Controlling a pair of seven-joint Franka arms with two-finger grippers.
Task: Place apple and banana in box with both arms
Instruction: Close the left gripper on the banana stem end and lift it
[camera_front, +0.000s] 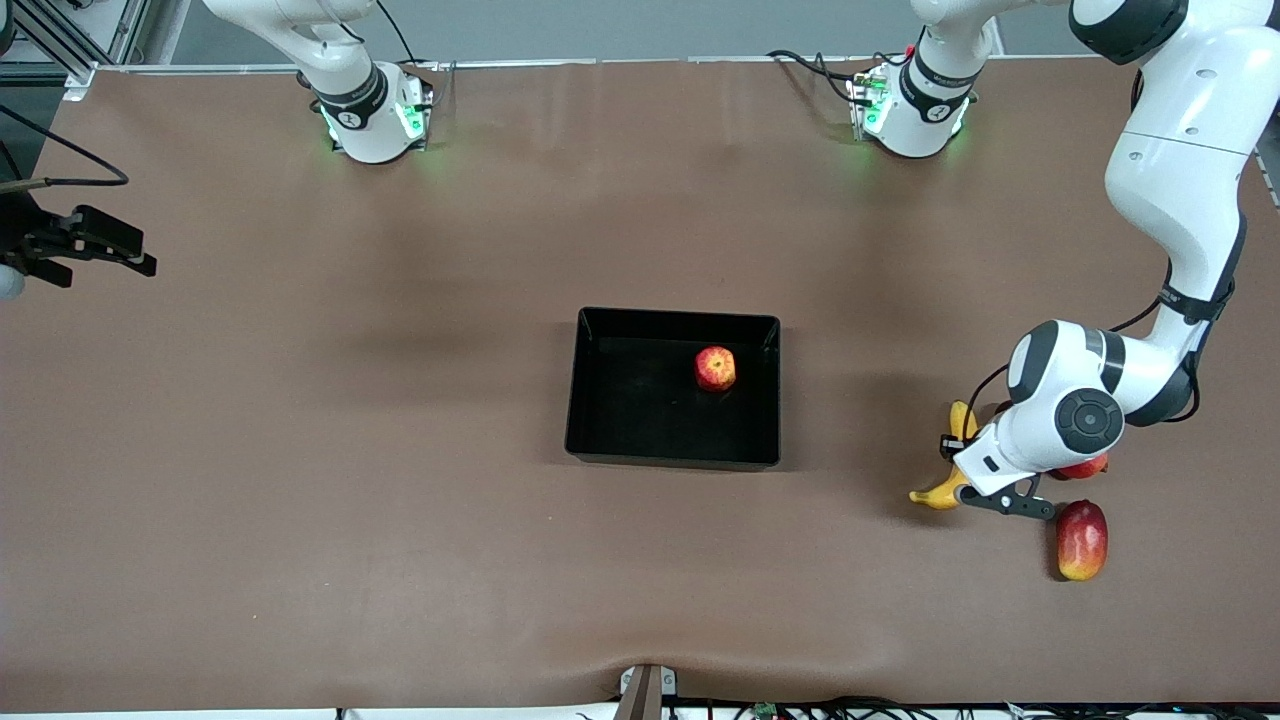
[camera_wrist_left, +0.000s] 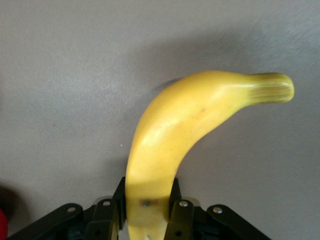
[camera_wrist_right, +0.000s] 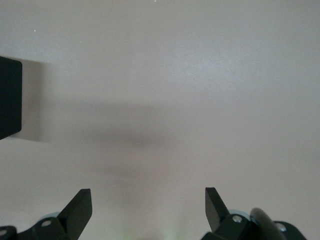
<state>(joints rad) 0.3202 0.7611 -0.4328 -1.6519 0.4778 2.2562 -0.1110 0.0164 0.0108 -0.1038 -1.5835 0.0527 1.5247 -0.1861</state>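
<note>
The apple (camera_front: 715, 368) lies inside the black box (camera_front: 600, 440) at the table's middle. The banana (camera_front: 941, 494) lies toward the left arm's end of the table, partly covered by the left hand. My left gripper (camera_front: 968, 472) is low over it. In the left wrist view my left gripper (camera_wrist_left: 147, 202) has both fingers (camera_wrist_left: 176, 202) pressed against the sides of the banana (camera_wrist_left: 185, 120). My right gripper (camera_front: 105, 245) waits open and empty at the right arm's end of the table. In the right wrist view my right gripper (camera_wrist_right: 148, 200) is over bare table.
A red-yellow mango-like fruit (camera_front: 1082, 540) lies just nearer the front camera than the left hand. A plain pink-red fruit (camera_front: 1086, 467) peeks out under the left wrist. The box's corner (camera_wrist_right: 10, 97) shows in the right wrist view.
</note>
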